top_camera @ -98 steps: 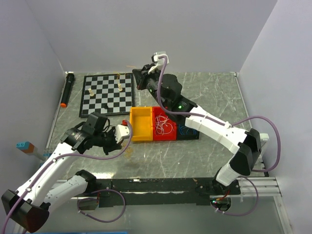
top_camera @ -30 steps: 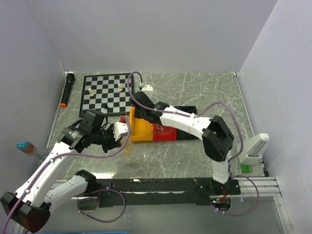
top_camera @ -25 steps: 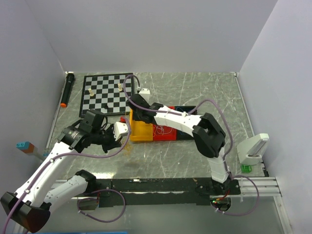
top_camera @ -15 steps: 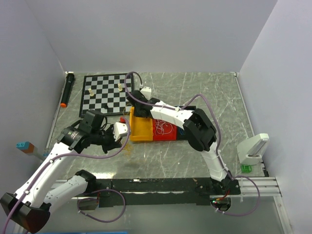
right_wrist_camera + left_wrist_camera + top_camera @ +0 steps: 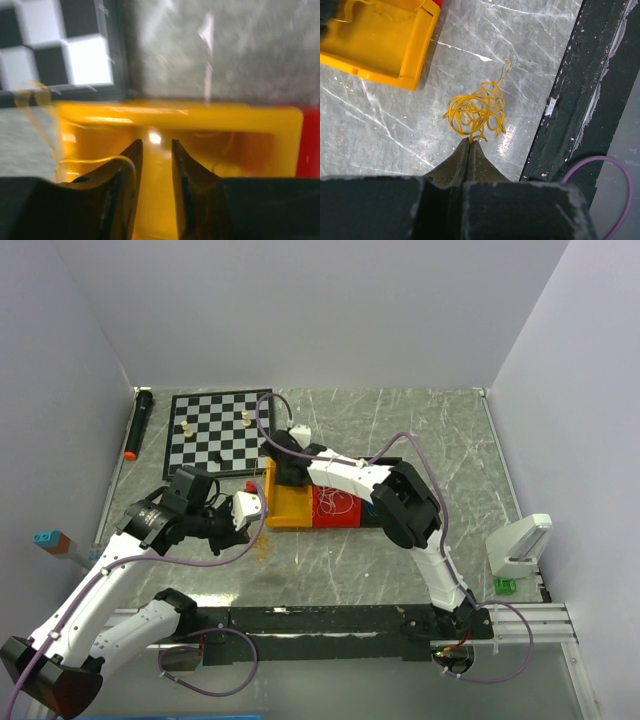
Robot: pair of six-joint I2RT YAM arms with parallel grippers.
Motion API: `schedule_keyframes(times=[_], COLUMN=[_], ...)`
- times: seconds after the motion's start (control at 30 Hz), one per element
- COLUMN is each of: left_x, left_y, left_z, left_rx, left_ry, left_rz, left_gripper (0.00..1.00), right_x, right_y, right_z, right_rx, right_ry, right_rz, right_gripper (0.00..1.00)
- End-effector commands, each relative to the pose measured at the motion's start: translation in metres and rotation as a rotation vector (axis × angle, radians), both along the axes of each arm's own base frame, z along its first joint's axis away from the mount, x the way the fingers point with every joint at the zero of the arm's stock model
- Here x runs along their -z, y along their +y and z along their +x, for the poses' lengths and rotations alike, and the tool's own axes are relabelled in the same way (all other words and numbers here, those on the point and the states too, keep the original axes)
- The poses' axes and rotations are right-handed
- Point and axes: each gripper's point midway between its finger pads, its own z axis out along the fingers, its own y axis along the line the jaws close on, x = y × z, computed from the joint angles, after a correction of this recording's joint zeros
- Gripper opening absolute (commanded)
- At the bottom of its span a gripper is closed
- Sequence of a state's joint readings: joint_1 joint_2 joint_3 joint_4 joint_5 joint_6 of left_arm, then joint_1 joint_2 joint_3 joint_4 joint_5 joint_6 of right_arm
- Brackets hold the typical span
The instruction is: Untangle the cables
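Note:
A coil of yellow cable (image 5: 476,111) lies on the marble in front of the yellow bin (image 5: 380,40). My left gripper (image 5: 470,141) is shut and empty above the table, its tips lined up with the coil's near edge in the wrist view. From above, the coil (image 5: 263,546) sits just below the left gripper (image 5: 258,520). My right gripper (image 5: 156,145) hangs open over the yellow bin (image 5: 200,120) with nothing between its jaws. A thin yellow strand (image 5: 95,160) drapes over the outside of its left finger. From above, the right gripper (image 5: 284,476) is at the bin's back edge. White cables (image 5: 335,502) lie tangled in the red bin.
A chessboard (image 5: 215,430) with a few pieces lies behind the bins, and its corner (image 5: 50,45) shows in the right wrist view. A black marker (image 5: 137,425) lies at the far left. The black front rail (image 5: 580,100) borders the table's near edge.
The right arm swung in from the back and came down over the yellow bin. Its jaws have just opened. The left arm has stayed still, shut above the yellow coil.

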State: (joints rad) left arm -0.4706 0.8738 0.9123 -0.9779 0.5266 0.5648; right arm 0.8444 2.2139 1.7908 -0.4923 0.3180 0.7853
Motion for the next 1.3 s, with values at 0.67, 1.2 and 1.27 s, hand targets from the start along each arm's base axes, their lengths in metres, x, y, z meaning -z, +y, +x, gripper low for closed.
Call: schedule_keyframes(times=[0.67, 1.2, 1.27], left_x=[-0.014, -0.015, -0.012], left_y=[-0.004, -0.001, 0.003], left_z=[-0.002, -0.003, -0.004], left_rx=[0.023, 0.02, 0.011], left_ry=[-0.022, -0.025, -0.024], left_rz=[-0.038, -0.024, -0.006], left_gripper=[0.01, 0.01, 0.01], right_x=[-0.157, -0.152, -0.139], right_y=[-0.01, 0.035, 0.039], right_z=[-0.009, 0.016, 0.024], right_rx=[-0.107, -0.295, -0.3], right_ry=[-0.235, -0.265, -0.256], right_rz=[0.159, 0.13, 0.093], right_gripper=[0.62, 0.71, 0.72])
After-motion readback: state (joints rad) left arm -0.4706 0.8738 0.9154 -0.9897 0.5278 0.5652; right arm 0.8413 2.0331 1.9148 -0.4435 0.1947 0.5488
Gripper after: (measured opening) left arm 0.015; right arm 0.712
